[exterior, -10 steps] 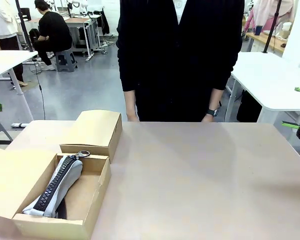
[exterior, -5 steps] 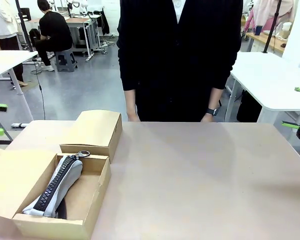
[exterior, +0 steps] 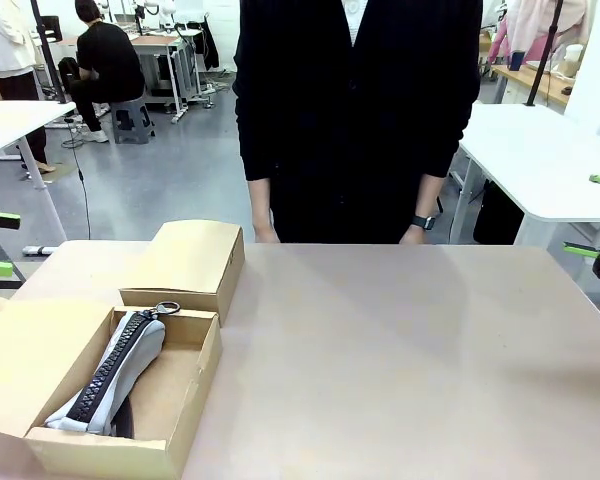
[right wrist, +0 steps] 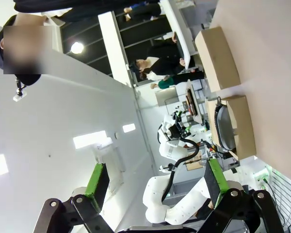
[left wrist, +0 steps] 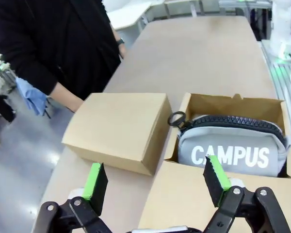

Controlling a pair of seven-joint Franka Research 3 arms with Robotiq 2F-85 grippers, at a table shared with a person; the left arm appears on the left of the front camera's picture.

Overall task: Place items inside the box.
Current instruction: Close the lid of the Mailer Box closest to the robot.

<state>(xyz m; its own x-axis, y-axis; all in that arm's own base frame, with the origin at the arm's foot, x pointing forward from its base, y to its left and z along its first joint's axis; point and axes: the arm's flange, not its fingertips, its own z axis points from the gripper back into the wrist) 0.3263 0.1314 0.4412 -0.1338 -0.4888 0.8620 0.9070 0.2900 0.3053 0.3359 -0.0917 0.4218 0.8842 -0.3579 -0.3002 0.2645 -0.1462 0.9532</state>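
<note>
Retreat marks this moment: the left gripper (left wrist: 155,182) has drawn back to the table's edge, jaws wide and empty, like the right gripper (right wrist: 155,182). The grey "CAMPUS" zip case (exterior: 115,375) lies inside the open cardboard box (exterior: 195,375), seemingly delivered.

1. The left claw (left wrist: 155,182) has black linkage bars with silver pivot screws and bright green pads on its fingers (left wrist: 96,187).
2. The right claw (right wrist: 155,182) is built the same: black links, silver screws, green pads.
3. The person (exterior: 360,110) wears a black long-sleeved top and a dark wristwatch (exterior: 424,223).
</note>
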